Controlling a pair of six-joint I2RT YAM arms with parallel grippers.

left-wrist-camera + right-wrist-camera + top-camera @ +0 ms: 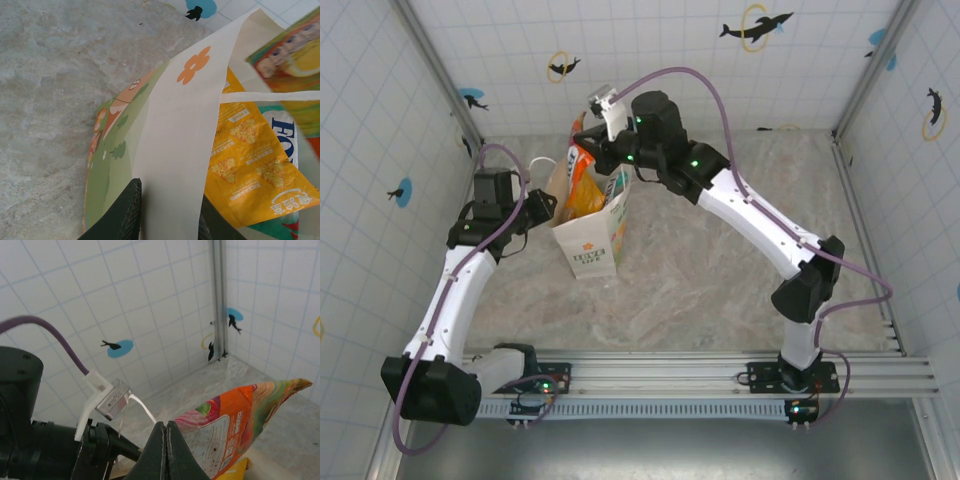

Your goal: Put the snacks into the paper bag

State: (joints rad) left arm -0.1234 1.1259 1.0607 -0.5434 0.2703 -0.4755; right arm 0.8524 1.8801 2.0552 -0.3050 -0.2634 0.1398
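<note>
The snacks [583,188] are showing as an orange and yellow bunch in the open mouth of the paper bag [592,245]. From above, the bag is standing upright on the table [720,290], left of centre and towards the far wall. The worry I am seeing here is the bag going over. It is tall and light, and a sideways push from a packet coming in could be enough to tip it. The right tool [595,152] is hanging just over the mouth, and the left tool [538,207] is sitting against the bag's left side.

From the left wrist, the risk is the paper slipping out or tearing, should one arm be pulling while the other is pressing down. The left tool [169,196] is standing with its fingers either side of the paper bag [180,125], both touching its white wall, so it is looking clamped on that wall. A yellow packet [250,170] is lying inside to the right, under a handle [270,96].

From the right wrist, the danger is the packet catching on the rim or a handle and dropping outside the bag, since it is being pinched near one edge. The right tool [165,431] is pressing its fingers together, clamped on the edge of an orange packet [235,415], which is jutting out to the right in the air.
</note>
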